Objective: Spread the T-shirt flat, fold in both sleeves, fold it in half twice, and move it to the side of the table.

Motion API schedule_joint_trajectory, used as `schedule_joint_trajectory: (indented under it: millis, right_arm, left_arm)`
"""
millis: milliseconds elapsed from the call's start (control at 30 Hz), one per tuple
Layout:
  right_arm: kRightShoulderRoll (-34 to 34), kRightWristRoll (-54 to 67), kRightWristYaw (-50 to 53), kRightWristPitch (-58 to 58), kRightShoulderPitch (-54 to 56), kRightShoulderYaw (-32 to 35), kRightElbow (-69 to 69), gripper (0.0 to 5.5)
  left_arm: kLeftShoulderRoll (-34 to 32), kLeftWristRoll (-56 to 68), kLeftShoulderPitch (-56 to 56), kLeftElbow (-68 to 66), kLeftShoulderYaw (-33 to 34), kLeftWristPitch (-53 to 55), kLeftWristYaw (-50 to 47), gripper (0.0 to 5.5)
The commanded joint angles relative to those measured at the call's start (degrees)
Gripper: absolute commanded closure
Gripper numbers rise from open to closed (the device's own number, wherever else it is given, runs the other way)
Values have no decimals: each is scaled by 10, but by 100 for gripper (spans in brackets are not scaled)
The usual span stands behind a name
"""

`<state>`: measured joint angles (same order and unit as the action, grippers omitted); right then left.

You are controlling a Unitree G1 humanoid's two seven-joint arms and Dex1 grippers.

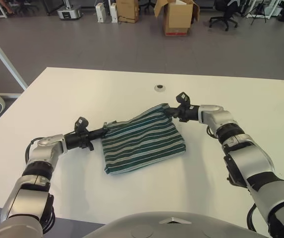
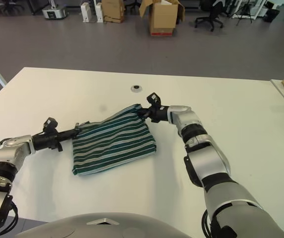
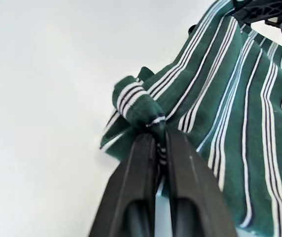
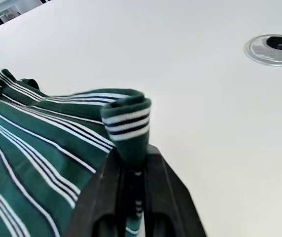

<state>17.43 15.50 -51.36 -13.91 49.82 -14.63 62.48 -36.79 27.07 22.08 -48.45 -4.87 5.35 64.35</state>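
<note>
- T-shirt [image 1: 142, 141] (green, striped): folded, on table [image 1: 72, 89] just robot-side of cable grommet [image 1: 160, 88].
- Its left corner: pinched in closed left gripper [image 1: 105, 131].
- Its right corner, nearest grommet: pinched in closed right gripper [image 1: 169, 112].

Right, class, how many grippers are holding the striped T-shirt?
2. The left gripper pinches the T-shirt at its left corner. The right gripper pinches its far right corner, on the side nearer the round grommet.

White bench [image 1: 231, 89], round grommet [image 1: 159, 88]; grey floor [image 1: 82, 44]; cardboard boxes [image 1: 177, 17], office chair [image 1: 225, 12] behind.
</note>
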Motion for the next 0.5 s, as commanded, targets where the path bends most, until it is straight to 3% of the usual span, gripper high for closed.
schedule_joint_trajectory:
  millis: [33,133,233,400,500]
  right_arm:
    - [-2,-11,50,43,29,57,38,437]
    - [-1,4,83,63,39,118,31,419]
    - [1,15,37,37,-24,125,-98,419]
    - [12,34,-9,-90,-270,23,-483,419]
    - [19,32,-13,-141,-357,-28,-591,419]
  left_arm:
    - [3,-26,-20,-35,25,1,6,458]
    - [12,-28,-28,-32,58,-29,-16,424]
    - [35,-11,-29,5,117,-81,-81,416]
    - [61,41,-63,157,191,-63,-143,416]
    - [56,15,-64,209,173,-65,-138,416]
